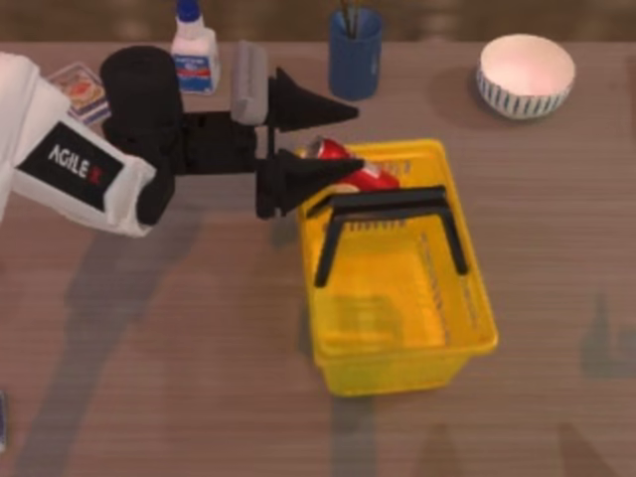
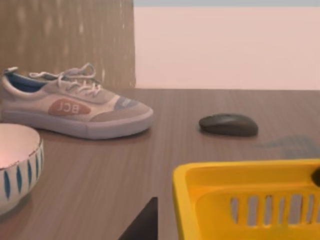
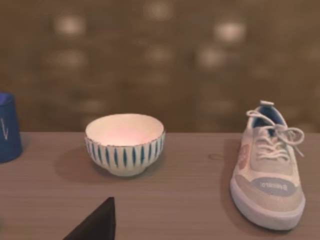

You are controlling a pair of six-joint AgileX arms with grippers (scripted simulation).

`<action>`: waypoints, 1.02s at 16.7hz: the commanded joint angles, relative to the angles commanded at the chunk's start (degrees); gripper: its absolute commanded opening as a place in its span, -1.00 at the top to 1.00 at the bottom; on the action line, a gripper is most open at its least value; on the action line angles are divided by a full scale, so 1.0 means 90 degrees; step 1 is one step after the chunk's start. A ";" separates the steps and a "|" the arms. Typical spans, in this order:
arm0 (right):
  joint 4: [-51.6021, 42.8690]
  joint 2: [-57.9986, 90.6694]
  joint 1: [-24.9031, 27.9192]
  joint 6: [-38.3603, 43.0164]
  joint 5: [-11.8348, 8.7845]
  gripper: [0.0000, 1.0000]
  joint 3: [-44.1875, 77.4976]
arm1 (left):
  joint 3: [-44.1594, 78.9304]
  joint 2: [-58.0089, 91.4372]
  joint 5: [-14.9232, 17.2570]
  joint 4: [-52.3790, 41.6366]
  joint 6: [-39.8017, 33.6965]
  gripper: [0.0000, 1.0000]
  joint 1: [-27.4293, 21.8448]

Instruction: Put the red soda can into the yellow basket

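"AGILE" on left arm [image 1: 75, 164]; "BCL" on sneaker [image 2: 75, 111].

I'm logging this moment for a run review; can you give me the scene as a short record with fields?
left gripper: fingers spread, over the basket's far rim
red soda can: lying tilted between those fingers, inside the rim
yellow basket: table centre, handles raised
right arm: not visible from above
other items: striped bowl, blue cup, glue bottle

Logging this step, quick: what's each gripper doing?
Left gripper: open, fingers astride the red soda can over the yellow basket.
Right gripper: cannot be told.
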 joint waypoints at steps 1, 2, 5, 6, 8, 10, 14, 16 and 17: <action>0.0000 0.0000 0.0000 0.0000 0.0000 -1.00 0.0000 | 0.0000 0.0000 0.0000 0.0000 0.0000 -1.00 0.0000; 0.0000 0.0000 0.0000 0.0000 0.0000 -1.00 0.0000 | 0.0000 0.0000 0.0000 0.0000 0.0000 -1.00 0.0000; 0.0000 0.0000 0.0000 0.0000 0.0000 -1.00 0.0000 | 0.0000 0.0000 0.0000 0.0000 0.0000 -1.00 0.0000; 0.0000 0.0000 0.0000 0.0000 0.0000 -1.00 0.0000 | 0.0000 0.0000 0.0000 0.0000 0.0000 -1.00 0.0000; 0.0000 0.0000 0.0000 0.0000 0.0000 -1.00 0.0000 | 0.0000 0.0000 0.0000 0.0000 0.0000 -1.00 0.0000; 0.0000 0.0000 0.0000 0.0000 0.0000 -1.00 0.0000 | 0.0007 -0.0023 -0.0014 -0.0014 0.0006 -1.00 -0.0021; -0.0536 0.0638 0.0276 -0.0384 -0.0026 -1.00 0.0623 | -0.0203 -0.0674 -0.0432 -0.0292 -0.0154 -1.00 0.0131; -0.1076 0.1330 0.0530 -0.0766 -0.0033 -1.00 0.1299 | -0.0442 -0.1392 -0.0866 -0.0586 -0.0307 -1.00 0.0293; -0.1413 0.1782 0.0683 -0.1002 -0.0033 -1.00 0.1740 | -0.0600 -0.1843 -0.1128 -0.0769 -0.0394 -1.00 0.0390</action>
